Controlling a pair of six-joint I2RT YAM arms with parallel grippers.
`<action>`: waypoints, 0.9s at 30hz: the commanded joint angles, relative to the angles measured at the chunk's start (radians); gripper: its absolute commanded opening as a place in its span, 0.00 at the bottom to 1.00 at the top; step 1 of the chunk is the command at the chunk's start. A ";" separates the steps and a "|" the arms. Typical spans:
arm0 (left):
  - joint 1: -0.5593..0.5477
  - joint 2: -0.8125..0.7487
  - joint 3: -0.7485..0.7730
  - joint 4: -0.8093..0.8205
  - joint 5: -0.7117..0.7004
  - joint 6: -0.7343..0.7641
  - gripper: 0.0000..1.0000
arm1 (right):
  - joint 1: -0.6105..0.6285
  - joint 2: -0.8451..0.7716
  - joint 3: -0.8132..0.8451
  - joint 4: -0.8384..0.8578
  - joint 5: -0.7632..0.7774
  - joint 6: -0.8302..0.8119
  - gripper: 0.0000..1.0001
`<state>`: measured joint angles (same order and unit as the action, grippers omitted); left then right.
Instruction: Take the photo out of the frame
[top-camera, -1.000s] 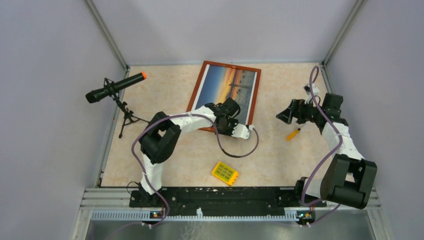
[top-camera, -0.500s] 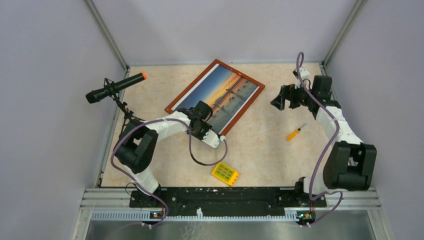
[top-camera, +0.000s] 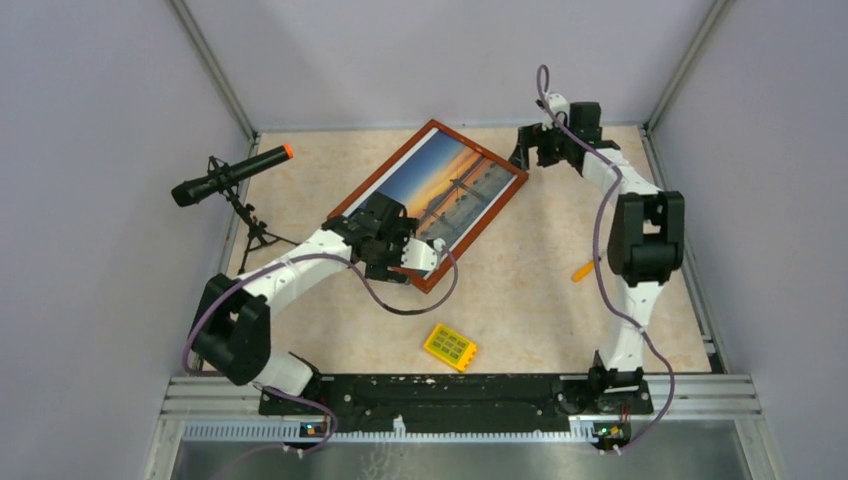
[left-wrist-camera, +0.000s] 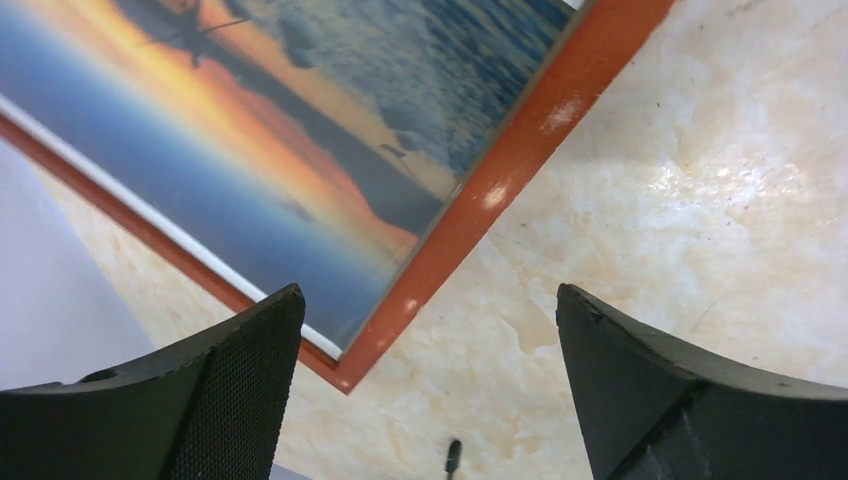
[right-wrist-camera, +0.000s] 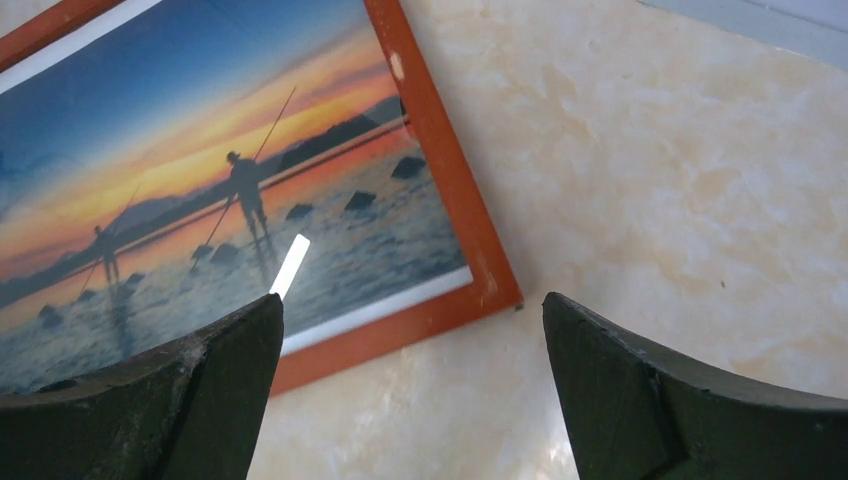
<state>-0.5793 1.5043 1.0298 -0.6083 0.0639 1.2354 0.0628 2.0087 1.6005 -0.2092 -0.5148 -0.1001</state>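
A pale marbled table (top-camera: 520, 300) between grey-lilac walls carries the frame (right-wrist-camera: 440, 170), lying flat, turned diagonally, picture side up. The photo (top-camera: 450, 185) sits inside the frame: orange sunset, blue water, 2 dark figures with poles. The left fingers (left-wrist-camera: 230, 380) stand wide apart above one near corner of the frame, gripping nothing. The right fingers (right-wrist-camera: 200, 390) stand equally wide over its far right corner. Nearer than the frame lies a yellow block (top-camera: 449, 346) — left of the frame, a telescope (top-camera: 228, 176) on a tripod.
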 joint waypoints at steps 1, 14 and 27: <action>0.026 -0.110 -0.028 0.004 0.078 -0.241 0.98 | 0.044 0.139 0.174 -0.019 0.054 0.002 0.99; 0.148 -0.231 -0.271 0.085 0.181 -0.473 0.99 | 0.089 0.449 0.518 -0.202 0.122 -0.055 0.95; 0.305 0.060 -0.161 0.160 0.223 -0.442 0.93 | 0.071 0.247 0.162 -0.252 0.122 -0.113 0.60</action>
<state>-0.2810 1.5177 0.8253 -0.5129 0.2577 0.7788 0.1452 2.3436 1.8694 -0.3786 -0.4023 -0.1959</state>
